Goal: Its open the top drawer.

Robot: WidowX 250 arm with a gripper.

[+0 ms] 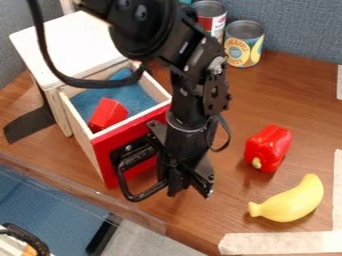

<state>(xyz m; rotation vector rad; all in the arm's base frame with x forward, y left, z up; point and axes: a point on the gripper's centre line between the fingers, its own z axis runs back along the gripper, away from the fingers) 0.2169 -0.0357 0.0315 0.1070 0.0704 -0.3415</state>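
Brown wood-grain tabletop (287, 95), with blue-grey fabric partition (300, 30) behind. Below near edge, at lower left: blue surface (47, 210), plus grey patch (150, 240) to its right in view. Three visible stretches of pale tape: one at bottom (280, 243), one up lower right edge (337, 190), one short piece higher on right edge (339, 82). One flat black strip (30, 122) by left side of cabinet. Count: one wooden cabinet with white top (67, 42), at upper left; one wooden drawer with red front (87, 145), pulled out from cabinet, blue inside; one red faceted block (107, 115) inside drawer; one bent black handle (125, 187) on drawer front. Two metal cans at back, side by side: one with red-and-white label (212, 20), one with yellow fruit label (244, 45). One shiny red toy pepper (268, 148), right of arm; one yellow plastic toy banana (290, 201), nearer the camera than pepper. One black robot arm (200, 75), in from top edge, with one loop of black cable. One black gripper (188, 186), hanging beside handle, in front of drawer. Only narrowly open; cannot tell whether touching handle.
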